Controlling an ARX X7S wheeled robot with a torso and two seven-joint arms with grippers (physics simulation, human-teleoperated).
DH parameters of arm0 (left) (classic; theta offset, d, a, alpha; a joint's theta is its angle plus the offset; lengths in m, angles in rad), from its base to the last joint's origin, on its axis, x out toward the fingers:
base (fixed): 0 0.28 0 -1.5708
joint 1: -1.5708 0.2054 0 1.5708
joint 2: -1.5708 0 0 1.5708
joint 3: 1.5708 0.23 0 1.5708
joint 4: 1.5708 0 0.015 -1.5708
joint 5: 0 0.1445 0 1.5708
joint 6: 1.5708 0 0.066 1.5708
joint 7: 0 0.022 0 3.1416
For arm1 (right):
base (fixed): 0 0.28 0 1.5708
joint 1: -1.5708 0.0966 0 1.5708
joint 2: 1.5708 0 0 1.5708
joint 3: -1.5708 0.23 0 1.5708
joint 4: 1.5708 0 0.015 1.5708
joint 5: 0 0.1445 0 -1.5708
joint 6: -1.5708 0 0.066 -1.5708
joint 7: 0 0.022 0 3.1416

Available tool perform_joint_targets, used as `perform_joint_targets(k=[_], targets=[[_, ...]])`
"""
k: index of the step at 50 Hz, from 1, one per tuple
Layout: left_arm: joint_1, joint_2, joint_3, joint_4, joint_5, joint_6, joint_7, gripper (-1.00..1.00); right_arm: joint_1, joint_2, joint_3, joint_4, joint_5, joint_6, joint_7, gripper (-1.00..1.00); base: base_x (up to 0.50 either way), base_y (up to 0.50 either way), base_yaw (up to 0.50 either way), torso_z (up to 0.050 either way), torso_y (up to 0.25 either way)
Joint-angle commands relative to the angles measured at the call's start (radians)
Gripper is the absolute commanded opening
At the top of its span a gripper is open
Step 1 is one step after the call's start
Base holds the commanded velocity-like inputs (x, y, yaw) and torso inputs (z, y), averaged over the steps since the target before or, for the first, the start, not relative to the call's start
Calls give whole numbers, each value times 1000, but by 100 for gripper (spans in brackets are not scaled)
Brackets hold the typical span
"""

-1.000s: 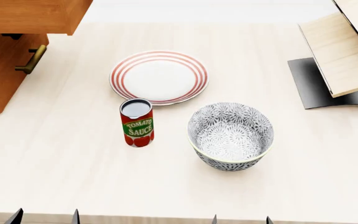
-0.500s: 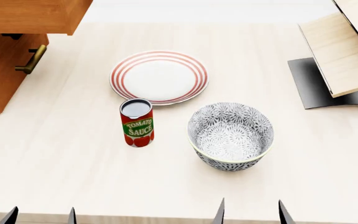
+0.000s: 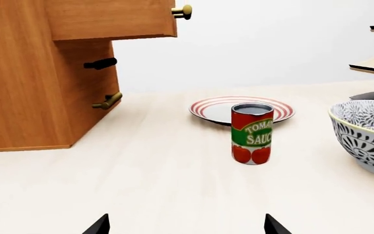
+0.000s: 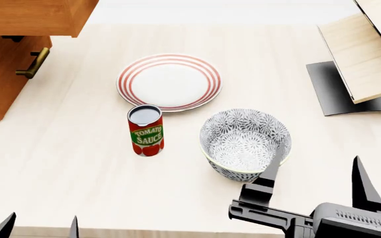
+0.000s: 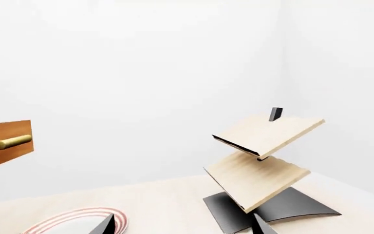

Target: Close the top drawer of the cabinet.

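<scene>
Risen into lower right of head view, right gripper (image 4: 316, 171) spread wide, empty; left gripper (image 4: 39, 224) likewise open, empty; top drawer (image 4: 35, 17) upper left, pulled out of cabinet (image 4: 2, 74), rigid, probably smooth-sliding: push flat front near brass handle (image 3: 181, 11).

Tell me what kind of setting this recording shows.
Probably a simulated kitchen or dining tabletop, bare white around it. A tomato sauce can, a red-striped plate and a patterned bowl stand on the pale wood table, beside an orange-brown cabinet whose top drawer is pulled out.
</scene>
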Motion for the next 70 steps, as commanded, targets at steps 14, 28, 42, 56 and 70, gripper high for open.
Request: perform_joint_targets(k=[14, 28, 42, 56, 70], targets=[[-534, -69, 304, 297, 222, -614, 119, 100, 86, -2, 51, -96, 77, 141, 127, 100, 0, 0, 0, 0, 0], [-1430, -2, 1071, -391, 680, -521, 504, 100, 152, 31, 46, -145, 123, 211, 142, 100, 50, 0, 0, 0, 0], [-1453, 31, 1195, -605, 756, -443, 452, 100, 160, 45, 40, -163, 133, 211, 170, 100, 314, 0, 0, 0, 0], [-1426, 27, 1194, -594, 758, -485, 461, 100, 156, 59, 36, -168, 151, 217, 185, 100, 238, 0, 0, 0, 0], [-1360, 80, 1131, -721, 701, -478, 333, 100, 164, 73, 39, -174, 176, 240, 197, 100, 5, 0, 0, 0, 0]])
